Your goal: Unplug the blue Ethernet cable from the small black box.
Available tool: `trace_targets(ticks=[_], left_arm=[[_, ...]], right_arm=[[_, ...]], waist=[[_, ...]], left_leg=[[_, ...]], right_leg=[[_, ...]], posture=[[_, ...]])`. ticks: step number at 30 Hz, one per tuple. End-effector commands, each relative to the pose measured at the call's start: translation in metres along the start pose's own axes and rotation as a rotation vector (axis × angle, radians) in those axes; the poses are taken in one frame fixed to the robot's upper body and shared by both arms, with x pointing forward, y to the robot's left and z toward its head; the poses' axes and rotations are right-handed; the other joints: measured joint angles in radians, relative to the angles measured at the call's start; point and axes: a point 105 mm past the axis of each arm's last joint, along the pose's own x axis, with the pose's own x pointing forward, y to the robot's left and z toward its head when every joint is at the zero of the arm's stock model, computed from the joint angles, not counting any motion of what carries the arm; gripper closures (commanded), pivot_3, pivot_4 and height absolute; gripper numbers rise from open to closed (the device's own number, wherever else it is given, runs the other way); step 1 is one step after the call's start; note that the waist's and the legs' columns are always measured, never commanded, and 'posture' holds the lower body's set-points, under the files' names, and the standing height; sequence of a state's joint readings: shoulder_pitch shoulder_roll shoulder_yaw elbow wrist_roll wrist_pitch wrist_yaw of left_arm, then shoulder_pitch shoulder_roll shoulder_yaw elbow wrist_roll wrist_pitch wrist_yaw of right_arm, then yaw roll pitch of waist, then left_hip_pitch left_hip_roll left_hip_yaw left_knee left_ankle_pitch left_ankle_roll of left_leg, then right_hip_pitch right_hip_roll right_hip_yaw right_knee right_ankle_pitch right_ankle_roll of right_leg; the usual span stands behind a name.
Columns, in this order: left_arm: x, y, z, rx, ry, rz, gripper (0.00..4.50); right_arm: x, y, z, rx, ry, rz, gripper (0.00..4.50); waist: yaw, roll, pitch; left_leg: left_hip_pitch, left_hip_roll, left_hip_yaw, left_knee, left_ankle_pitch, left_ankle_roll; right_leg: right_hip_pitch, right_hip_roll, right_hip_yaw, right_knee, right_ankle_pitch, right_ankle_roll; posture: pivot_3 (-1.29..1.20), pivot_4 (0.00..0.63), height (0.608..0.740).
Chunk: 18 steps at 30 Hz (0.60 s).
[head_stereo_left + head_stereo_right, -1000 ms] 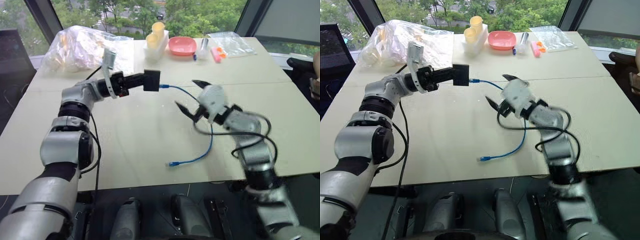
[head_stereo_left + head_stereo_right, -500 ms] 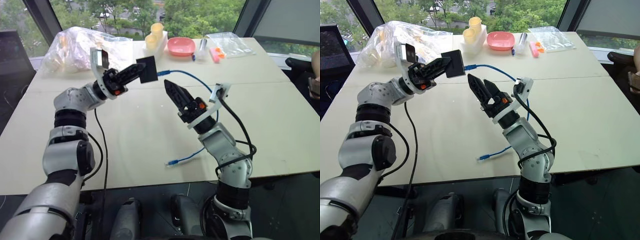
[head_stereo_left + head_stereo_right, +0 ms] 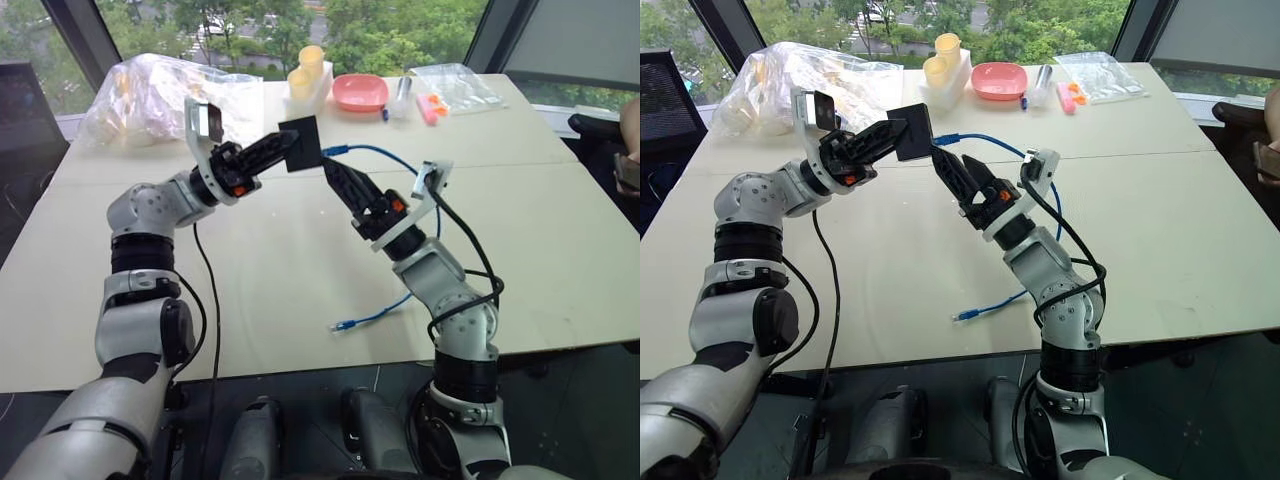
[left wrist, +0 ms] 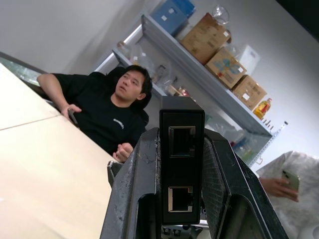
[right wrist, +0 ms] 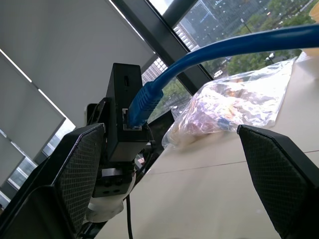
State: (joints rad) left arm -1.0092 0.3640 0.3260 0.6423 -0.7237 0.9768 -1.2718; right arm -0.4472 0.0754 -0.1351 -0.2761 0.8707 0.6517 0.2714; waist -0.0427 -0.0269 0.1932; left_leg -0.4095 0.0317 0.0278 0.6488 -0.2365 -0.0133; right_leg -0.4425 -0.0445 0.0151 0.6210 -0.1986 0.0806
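My left gripper (image 3: 285, 150) is shut on the small black box (image 3: 303, 142) and holds it in the air above the table, its fingers (image 4: 130, 199) clamping the box's flat sides. The blue Ethernet cable (image 3: 377, 153) is plugged into the box; its blue plug (image 5: 141, 105) sits in a port. The cord arcs right, passes behind my right arm and ends in a free plug (image 3: 345, 325) lying on the table. My right gripper (image 3: 952, 160) is open, pointing up at the box just below the plugged end, apart from it. In the right wrist view the cable (image 5: 239, 45) runs above the fingers (image 5: 75, 169).
On the far side of the tan table (image 3: 250, 280) lie a crumpled clear plastic bag (image 3: 150, 90), a white holder with yellow cups (image 3: 310, 75), a pink bowl (image 3: 363, 92), markers (image 3: 432, 105) and a clear pouch (image 3: 460, 85). A person in black (image 4: 107, 117) sits beyond the table.
My right gripper has risen from beside the cable's middle, rolled, and moved left up to the box. My left gripper has tilted the box upward and drawn it slightly back.
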Motion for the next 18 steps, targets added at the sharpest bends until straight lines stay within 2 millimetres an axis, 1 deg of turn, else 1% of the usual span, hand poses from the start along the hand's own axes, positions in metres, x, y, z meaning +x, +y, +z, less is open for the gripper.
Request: trace_targets(ticks=[1, 9, 12, 17, 18], left_arm=[[0.0061, -0.0112, 0.0041, 0.031, 0.002, -0.046, 4.01], [0.0078, -0.0119, 0.0014, 0.031, 0.009, -0.052, 4.01], [0.0082, -0.0121, 0.001, 0.031, 0.011, -0.053, 4.01], [0.0081, -0.0119, 0.0009, 0.031, 0.009, -0.05, 4.01], [0.0079, -0.0118, 0.0008, 0.031, 0.008, -0.049, 4.01]], right_arm=[[0.0058, 0.0151, 0.0075, 0.001, -0.039, 0.069, 0.07], [0.0084, 0.0147, 0.0076, 0.023, -0.056, 0.068, 0.07], [0.0086, 0.0151, 0.0072, 0.024, -0.055, 0.072, 0.86], [0.009, 0.0181, 0.0084, 0.041, -0.067, 0.094, 3.31], [0.0089, 0.0193, 0.0094, 0.048, -0.074, 0.101, 3.89]], waist=[[0.0, 0.0, 0.0], [0.001, 0.0, 0.0], [0.001, 0.0, 0.0], [0.0, 0.0, 0.0], [0.0, 0.0, 0.0]], left_leg=[[0.0, 0.0, 0.0, 0.0, 0.0, 0.0], [0.0, 0.0, 0.0, 0.0, 0.0, 0.0], [0.0, 0.0, 0.0, 0.0, 0.0, 0.0], [0.0, 0.0, 0.0, 0.0, 0.0, 0.0], [0.0, 0.0, 0.0, 0.0, 0.0, 0.0]], right_leg=[[0.0, 0.0, 0.0, 0.0, 0.0, 0.0], [0.0, 0.0, 0.0, 0.0, 0.0, 0.0], [0.0, 0.0, 0.0, 0.0, 0.0, 0.0], [0.0, 0.0, 0.0, 0.0, 0.0, 0.0], [0.0, 0.0, 0.0, 0.0, 0.0, 0.0]], posture=[[0.0, 0.15, 0.74], [0.0, 0.15, 0.74], [0.0, 0.15, 0.74], [0.0, 0.15, 0.74], [0.0, 0.15, 0.74]])
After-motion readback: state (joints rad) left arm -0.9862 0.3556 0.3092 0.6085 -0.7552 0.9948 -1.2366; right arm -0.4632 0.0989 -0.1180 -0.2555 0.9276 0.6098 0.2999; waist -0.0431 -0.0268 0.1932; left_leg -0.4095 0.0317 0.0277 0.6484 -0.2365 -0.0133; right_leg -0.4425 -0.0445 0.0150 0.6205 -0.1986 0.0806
